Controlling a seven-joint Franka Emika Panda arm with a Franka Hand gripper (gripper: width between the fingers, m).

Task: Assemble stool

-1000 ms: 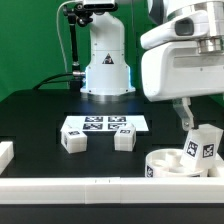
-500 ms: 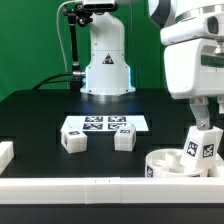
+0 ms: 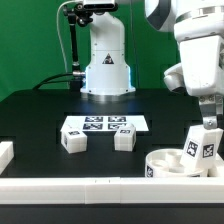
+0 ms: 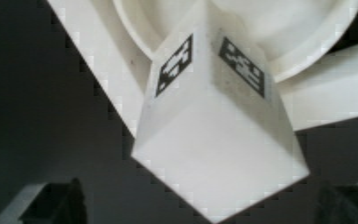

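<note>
exterior view: the seat (image 3: 168, 163) is lying at the lower right of the frame behind the front border rail (image 3: 100, 186). an upright leg (image 3: 202, 142) is standing at the seat's right side, a second leg (image 3: 73, 141) and a third leg (image 3: 124, 139) are sitting just in front of the marker board (image 3: 103, 124) at centre, and the gripper (image 3: 208, 122) is hanging right above the upright leg's top. wrist view: the tagged upright leg is filling the picture against the seat's rim, and the dark fingers (image 4: 59, 200) are standing wide apart either side of it, gripping nothing.
</note>
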